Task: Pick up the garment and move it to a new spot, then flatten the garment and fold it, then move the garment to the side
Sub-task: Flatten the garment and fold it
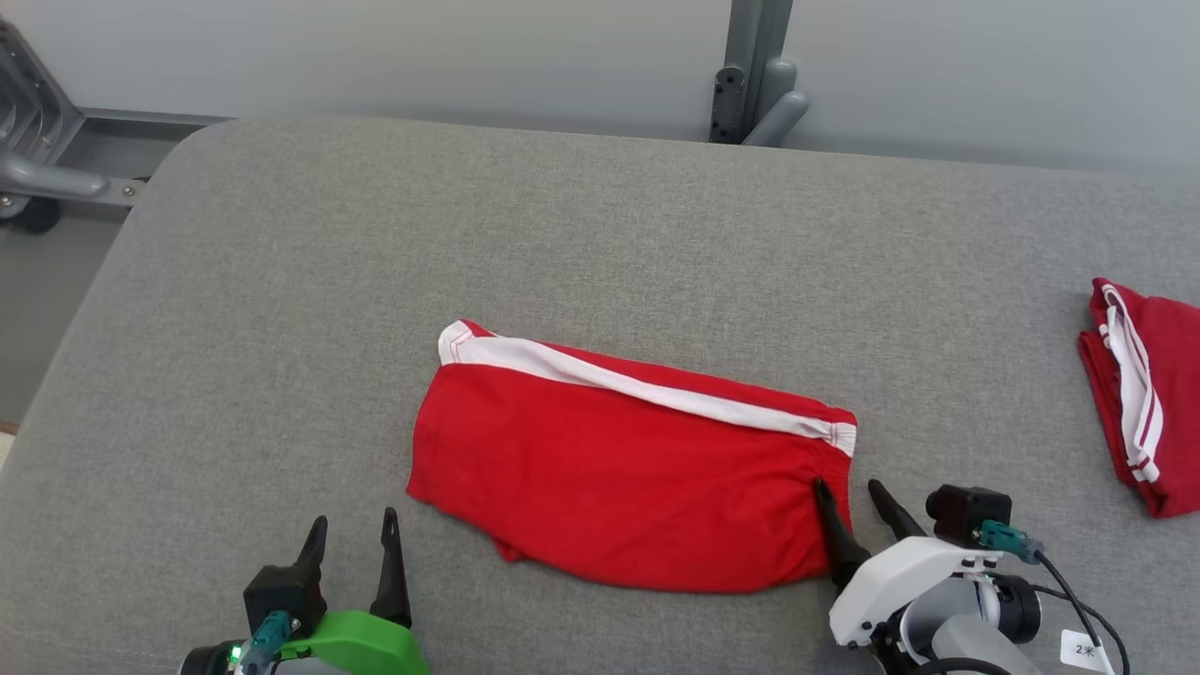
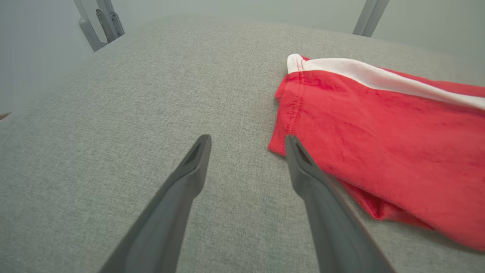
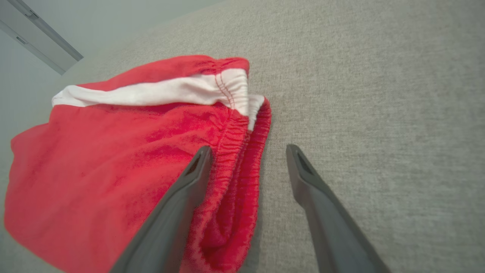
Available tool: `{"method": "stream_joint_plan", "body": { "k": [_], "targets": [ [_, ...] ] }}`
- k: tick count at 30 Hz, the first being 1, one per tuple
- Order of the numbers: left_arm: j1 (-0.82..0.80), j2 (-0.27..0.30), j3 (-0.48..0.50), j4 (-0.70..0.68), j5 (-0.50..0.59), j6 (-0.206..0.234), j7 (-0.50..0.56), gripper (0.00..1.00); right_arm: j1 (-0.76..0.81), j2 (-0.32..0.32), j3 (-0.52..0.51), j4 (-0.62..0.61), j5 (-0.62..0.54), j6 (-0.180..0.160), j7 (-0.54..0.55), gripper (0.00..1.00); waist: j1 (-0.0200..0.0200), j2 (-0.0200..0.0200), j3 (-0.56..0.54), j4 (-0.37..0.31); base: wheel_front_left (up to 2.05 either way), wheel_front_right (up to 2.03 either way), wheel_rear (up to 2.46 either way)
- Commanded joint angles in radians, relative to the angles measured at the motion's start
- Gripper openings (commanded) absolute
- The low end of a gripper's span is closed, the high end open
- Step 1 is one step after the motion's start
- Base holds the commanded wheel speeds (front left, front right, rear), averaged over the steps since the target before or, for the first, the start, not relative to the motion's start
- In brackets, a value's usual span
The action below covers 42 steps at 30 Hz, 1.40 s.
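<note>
Head view: garment (image 1: 628, 469) lies folded flat on the grey pad (image 1: 600, 244), red with a white band along its far edge. Left gripper (image 1: 354, 517) sits near side of the garment's left corner, off the cloth, fingers apart, nothing between them. Right gripper (image 1: 847, 486) is at the garment's right end, fingers apart; one fingertip overlaps the red edge, the other is over bare pad just beside it. Contact with the cloth: cannot tell. A second red garment (image 1: 1139, 394) with white stripes lies well to the right of the garment, at the picture's edge. Grey post (image 1: 755, 75) stands beyond the garment, behind the pad; grey frame (image 1: 37, 141) far off its left.

Left wrist view: both fingers (image 2: 182, 189) spread wide over the pad. One tip sits level with the garment's near-left corner, just at its hem; the other is clear of it. A lower layer of cloth pokes out under the near edge.

Right wrist view: spread fingers straddle the garment's gathered waistband end. One finger is over red cloth, the other over pad beside it. Nothing gripped.
</note>
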Motion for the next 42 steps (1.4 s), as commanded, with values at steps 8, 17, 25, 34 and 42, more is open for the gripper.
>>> {"method": "stream_joint_plan", "body": {
  "k": [8, 17, 25, 34, 42],
  "targets": [
    [0.0, 0.003, 0.006, -0.005, 0.005, 0.003, 0.001, 1.0, -0.039, -0.004, 0.063, 0.125, 0.093, -0.001, 0.002, 1.0, 0.0, -0.0001, 0.018, 0.012, 0.0, 0.0, 0.0],
    [0.007, 0.003, 0.001, 0.005, 0.004, -0.002, 0.001, 1.0, -0.082, -0.008, 0.045, 0.17, 0.209, -0.002, 0.001, 0.0, 0.0, -0.0001, 0.021, 0.01, 0.0, 0.0, 0.0],
    [0.025, 0.003, -0.002, 0.006, -0.01, -0.004, 0.001, 1.0, -0.107, -0.112, -0.032, 0.174, 0.23, -0.002, 0.0, 0.0, 0.0, -0.0001, 0.022, -0.027, 0.0, 0.0, 0.0],
    [0.027, 0.003, -0.023, 0.019, -0.035, -0.004, 0.001, 1.0, -0.112, -0.146, 0.099, 0.032, 0.311, 0.0, 0.095, 0.0, 0.0, -0.0001, 0.015, -0.086, 0.0, 0.0, 0.0],
    [0.014, 0.003, -0.058, 0.022, -0.062, 0.002, 0.001, 1.0, -0.064, -0.181, 0.284, -0.304, 0.497, 0.0, 0.272, 0.0, 0.0, -0.0001, 0.009, -0.087, 0.0, 0.0, 0.0]
  ]
}}
